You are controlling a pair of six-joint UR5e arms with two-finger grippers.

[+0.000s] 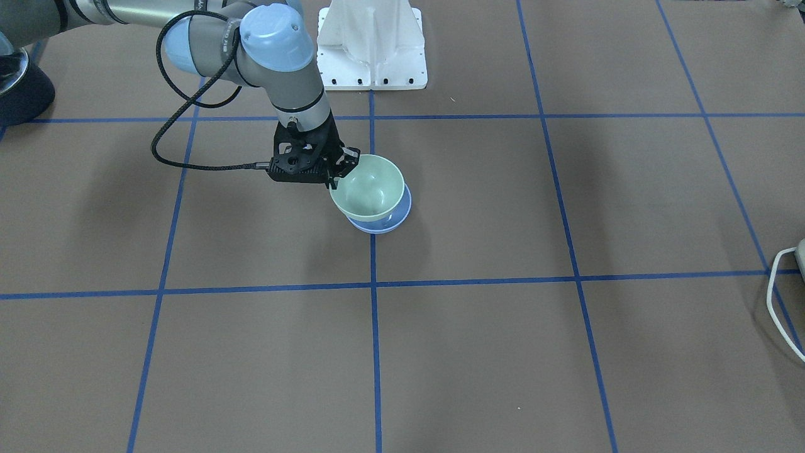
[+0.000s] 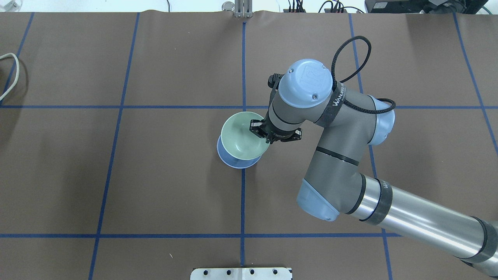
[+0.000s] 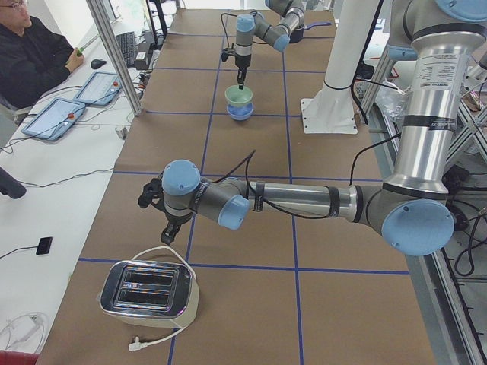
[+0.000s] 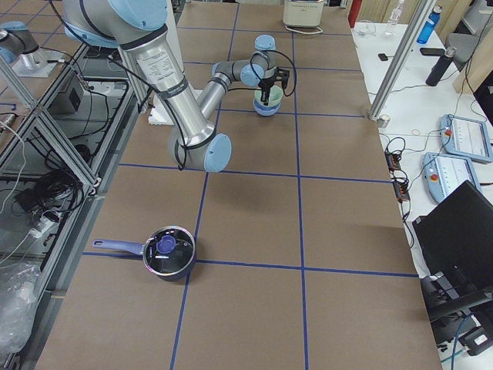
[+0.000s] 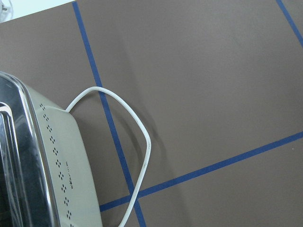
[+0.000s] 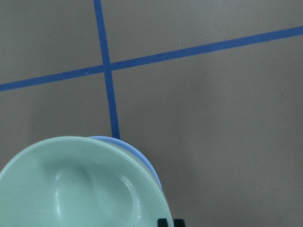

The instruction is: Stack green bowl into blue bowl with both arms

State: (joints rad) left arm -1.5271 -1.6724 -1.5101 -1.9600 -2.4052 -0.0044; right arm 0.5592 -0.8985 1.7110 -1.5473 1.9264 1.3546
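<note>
We log the right gripper (image 1: 336,174) pinching the rim of the glossy round mint-green bowl (image 1: 372,187), held slightly tilted above the glossy round periwinkle-blue bowl (image 1: 385,224). Placing step, we judge; next: lower it in, release, lift clear. Whether the left gripper (image 3: 169,230) is open, we cannot tell.

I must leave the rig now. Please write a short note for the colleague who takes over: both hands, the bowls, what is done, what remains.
Right hand: shut on the rim of the green bowl.
Left hand: over the table by the toaster; open or shut, cannot tell.
Blue bowl: on the table, under the green bowl.
Done: green bowl lifted and brought over the blue one, not yet seated.
Left: seat it, release, withdraw.
</note>
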